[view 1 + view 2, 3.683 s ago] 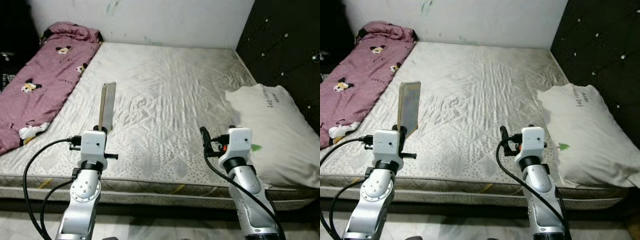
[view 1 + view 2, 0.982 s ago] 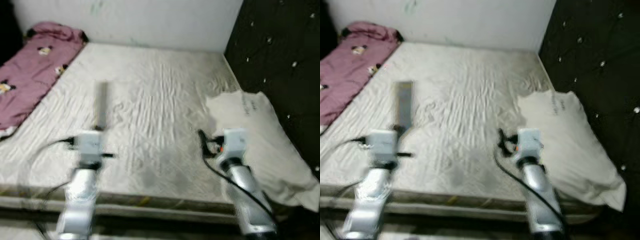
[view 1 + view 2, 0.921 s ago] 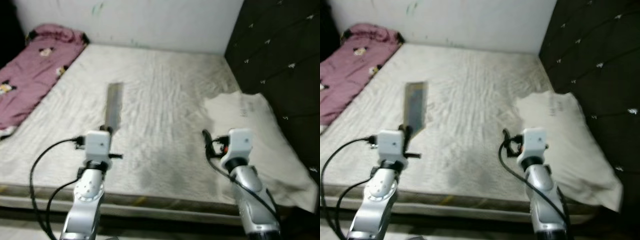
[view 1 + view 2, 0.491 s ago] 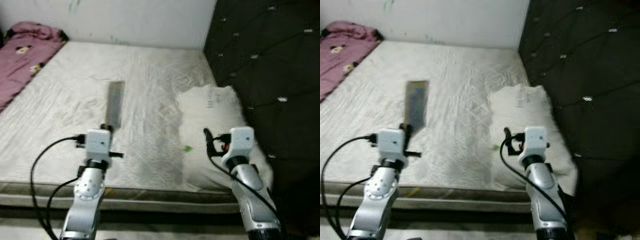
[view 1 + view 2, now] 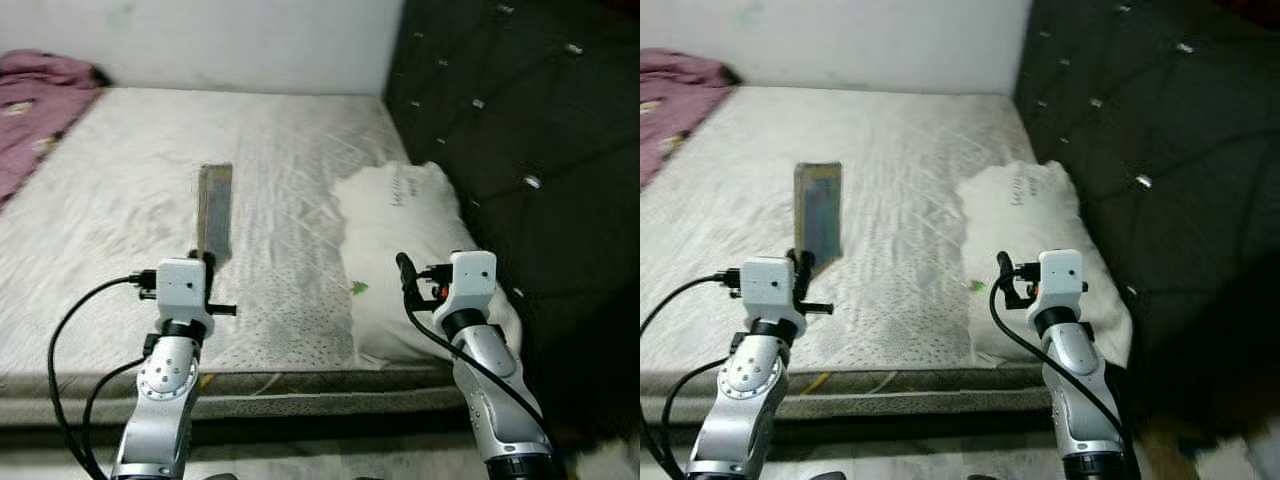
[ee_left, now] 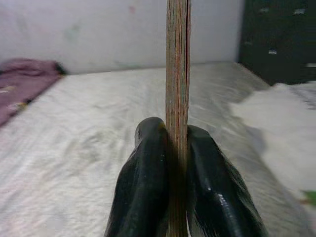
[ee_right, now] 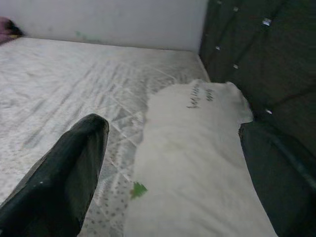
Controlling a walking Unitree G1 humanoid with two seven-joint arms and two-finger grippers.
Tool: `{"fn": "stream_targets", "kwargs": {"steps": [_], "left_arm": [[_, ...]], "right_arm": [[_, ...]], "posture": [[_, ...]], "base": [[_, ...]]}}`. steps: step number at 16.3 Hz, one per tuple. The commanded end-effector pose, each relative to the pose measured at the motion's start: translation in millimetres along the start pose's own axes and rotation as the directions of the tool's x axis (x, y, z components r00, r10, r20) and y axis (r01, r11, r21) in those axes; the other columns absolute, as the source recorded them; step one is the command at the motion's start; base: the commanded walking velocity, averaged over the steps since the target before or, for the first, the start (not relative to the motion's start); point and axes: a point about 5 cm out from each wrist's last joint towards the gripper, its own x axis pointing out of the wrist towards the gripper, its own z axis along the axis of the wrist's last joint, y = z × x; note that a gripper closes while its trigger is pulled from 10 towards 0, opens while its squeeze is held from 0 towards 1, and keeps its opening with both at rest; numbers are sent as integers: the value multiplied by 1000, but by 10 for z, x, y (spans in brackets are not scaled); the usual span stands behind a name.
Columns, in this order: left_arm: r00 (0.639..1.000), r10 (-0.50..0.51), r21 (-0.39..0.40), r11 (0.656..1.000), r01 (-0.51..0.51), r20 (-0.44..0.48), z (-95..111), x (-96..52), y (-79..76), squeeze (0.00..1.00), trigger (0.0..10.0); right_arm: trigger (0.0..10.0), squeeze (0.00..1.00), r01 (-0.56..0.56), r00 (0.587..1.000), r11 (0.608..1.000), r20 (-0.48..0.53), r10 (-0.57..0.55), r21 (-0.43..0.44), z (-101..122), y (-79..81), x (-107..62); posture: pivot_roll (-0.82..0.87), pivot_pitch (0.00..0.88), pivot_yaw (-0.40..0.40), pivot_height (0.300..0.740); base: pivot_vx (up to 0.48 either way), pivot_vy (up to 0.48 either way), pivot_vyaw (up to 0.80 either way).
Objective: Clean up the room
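Change: since the earlier frames the whole picture is shifted, so the camera is turned toward the robot's right; less of the pink blanket and more of the dark headboard are seen now, and nothing on the bed is seen to have been moved.
Pink blanket (image 5: 30, 110): laid at the far left of the mattress, against the wall, well apart from both arms.
Mattress (image 5: 120, 200): covered with a pale quilted sheet and spread across the left and middle of the head views.
Left gripper (image 6: 176, 163): raised over the near edge of the mattress, its fingers (image 6: 145, 187) clamped on a thin flat board.
Board (image 5: 214, 212): held upright and edge-on between the two black fingers, its layered edge seen in the left wrist view; what kind of object it is cannot be told.
Pillow (image 5: 410, 250): white, with small dark lettering and a small green mark, laid on the right side of the mattress, beside the headboard.
Right gripper (image 7: 168, 163): held above the near end of the pillow, its fingers spread wide apart and nothing between them.
Headboard (image 5: 510, 110): dark, tufted with buttons, standing at the right.
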Motion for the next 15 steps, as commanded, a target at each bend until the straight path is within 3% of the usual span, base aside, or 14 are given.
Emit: {"fn": "stream_targets", "kwargs": {"steps": [1,4,8,15], "left_arm": [[998,-18,25,1000,16,61,121,31,-22,0,10000],[998,-13,-17,1000,14,58,117,21,-17,0,10000],[996,-48,5,999,47,78,142,1,-37,0,10000],[995,-58,-6,998,59,75,132,-7,-54,0,10000]], "right_arm": [[10000,0,12,1000,1000,-2,-12,-1,11,-33,11],[10000,0,12,1000,1000,-1,-12,-1,11,-30,6],[10000,0,6,1000,1000,-2,-6,-3,6,-26,1],[10000,0,0,1000,1000,-5,0,-9,-2,-28,-1]], "posture": [[10,0,-41,740],[7,0,-41,740],[8,0,-40,740],[7,0,-45,740]], "base": [[0,0,-800],[0,0,-723],[0,0,0],[310,0,0]]}}
